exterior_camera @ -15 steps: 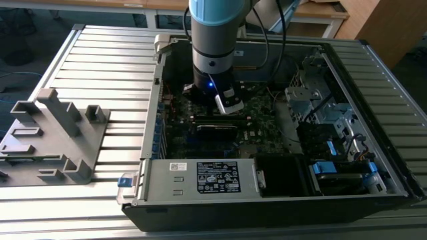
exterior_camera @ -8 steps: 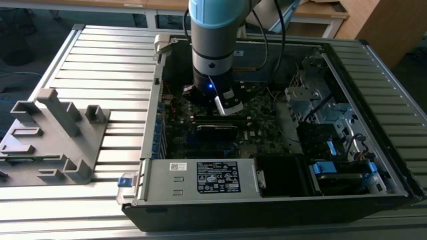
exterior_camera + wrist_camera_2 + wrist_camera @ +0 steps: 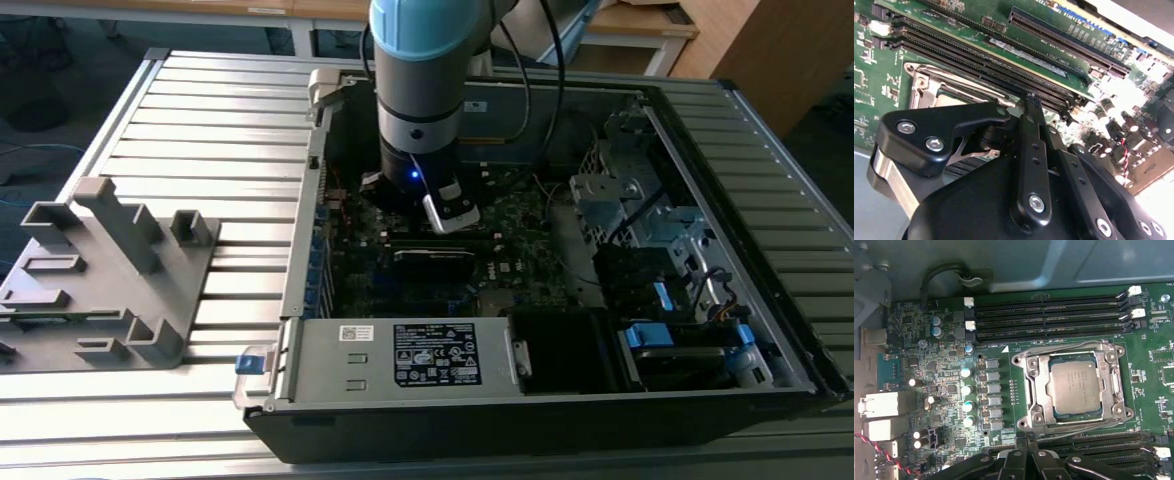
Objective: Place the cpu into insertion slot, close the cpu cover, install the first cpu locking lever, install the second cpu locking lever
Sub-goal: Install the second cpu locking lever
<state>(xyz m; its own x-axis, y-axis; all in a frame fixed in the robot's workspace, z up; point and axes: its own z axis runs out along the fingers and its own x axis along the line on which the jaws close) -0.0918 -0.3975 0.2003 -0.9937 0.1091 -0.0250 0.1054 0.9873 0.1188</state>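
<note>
In the first wrist view the cpu (image 3: 1075, 387), a dull silver square, lies flat in the insertion slot (image 3: 1021, 362) on the green motherboard. The cpu cover (image 3: 1036, 387), a silver frame, lies down around the chip. Thin wire levers run along two opposite sides of the socket, one beside the memory slots (image 3: 1064, 347) and one on the gripper's side (image 3: 1079, 426). My gripper (image 3: 1027, 440) hovers just beside the socket, shut with nothing between its fingertips. The second wrist view shows its black fingers (image 3: 1030, 130) meeting over the memory slots, a socket corner (image 3: 929, 82) behind them. In the exterior view the gripper (image 3: 451, 215) is inside the case.
The open computer case (image 3: 534, 95) lies on a slatted metal table. Long black memory slots (image 3: 1049, 315) flank the socket. Capacitors (image 3: 966, 390) and rear ports (image 3: 884, 405) stand nearby. A grey fixture (image 3: 107, 270) sits at the exterior view's left; drive bays (image 3: 641, 210) fill the case's right.
</note>
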